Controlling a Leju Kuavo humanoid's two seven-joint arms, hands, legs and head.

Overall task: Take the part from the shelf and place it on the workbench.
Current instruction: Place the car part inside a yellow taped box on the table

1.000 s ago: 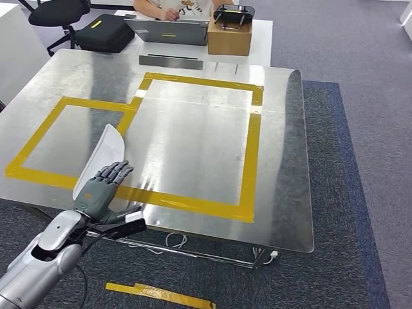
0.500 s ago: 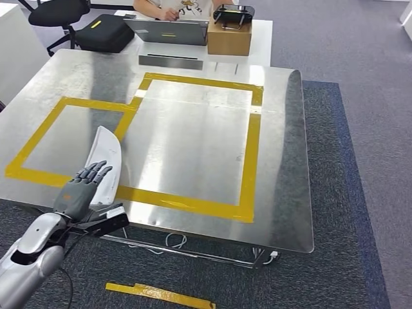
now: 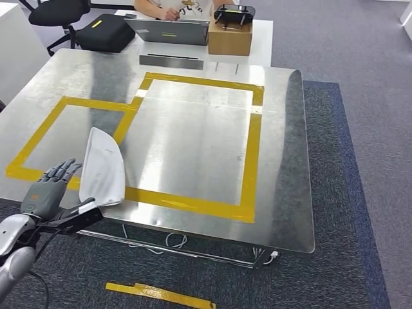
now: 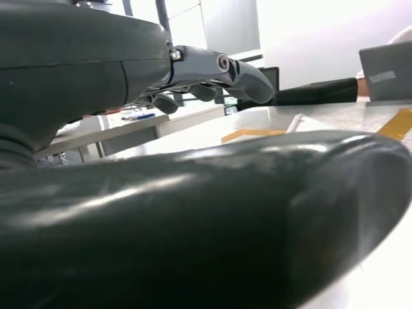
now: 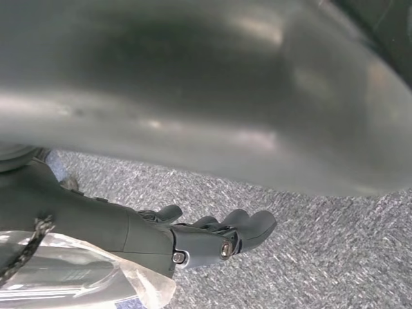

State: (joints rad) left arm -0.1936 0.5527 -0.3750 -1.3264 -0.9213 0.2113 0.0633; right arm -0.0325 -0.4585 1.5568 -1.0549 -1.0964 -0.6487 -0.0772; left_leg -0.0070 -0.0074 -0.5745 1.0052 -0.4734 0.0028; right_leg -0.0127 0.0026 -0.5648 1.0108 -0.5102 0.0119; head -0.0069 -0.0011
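The white curved part [image 3: 102, 168] lies on the metal workbench [image 3: 194, 141] near its front left edge, across the yellow tape line [image 3: 189, 204]. My left hand [image 3: 48, 190] hovers just left of the part with its fingers spread, apart from it and holding nothing. In the left wrist view the left hand [image 4: 208, 67] shows straight fingers above the bench top, with nothing between them and the thumb. My right hand [image 5: 214, 235] hangs over grey carpet, fingers loosely extended and holding nothing.
Behind the bench a white desk [image 3: 262, 38] carries a laptop [image 3: 167, 30], a cardboard box [image 3: 229, 38] and a black bag [image 3: 104, 33]; a person [image 3: 170, 8] sits there. A metal bar [image 3: 171, 62] lies at the bench's far edge. A yellow strip [image 3: 158, 295] lies on the carpet.
My left hand has let go of the white part and drawn back to the left. The part, held tilted before, now lies on the bench.
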